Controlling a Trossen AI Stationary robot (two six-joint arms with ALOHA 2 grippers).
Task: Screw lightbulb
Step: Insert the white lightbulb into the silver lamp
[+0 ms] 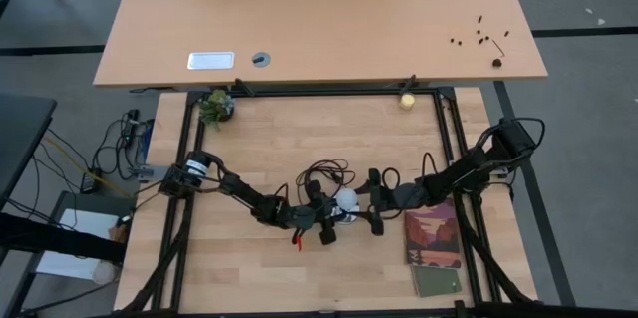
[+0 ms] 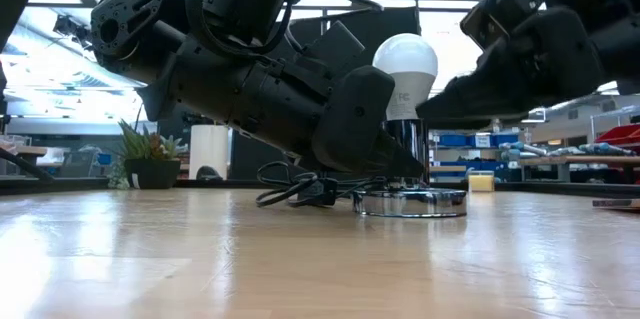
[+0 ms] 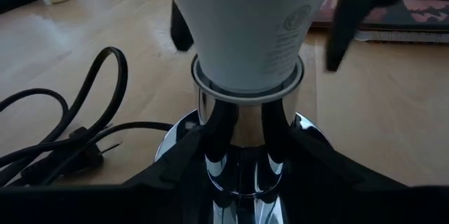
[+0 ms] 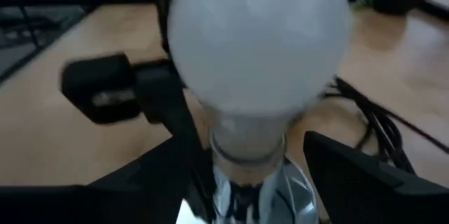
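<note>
lightbulb (image 2: 405,71): seated upright in chrome socket (image 2: 408,197), table centre.
left gripper (image 1: 321,224): pinched on the socket stem, so the base is kept steady.
right gripper (image 1: 375,203): fingers spread around the bulb's neck, grip not confirmed; placed for twisting.
step: screwing judged underway.

One lightbulb (image 1: 345,198), one chrome socket stand (image 2: 410,202), one black cord (image 1: 324,171), two booklets (image 1: 432,237), one small potted plant (image 1: 215,107), one yellowish candle (image 1: 407,101), two arms, each with one claw.
</note>
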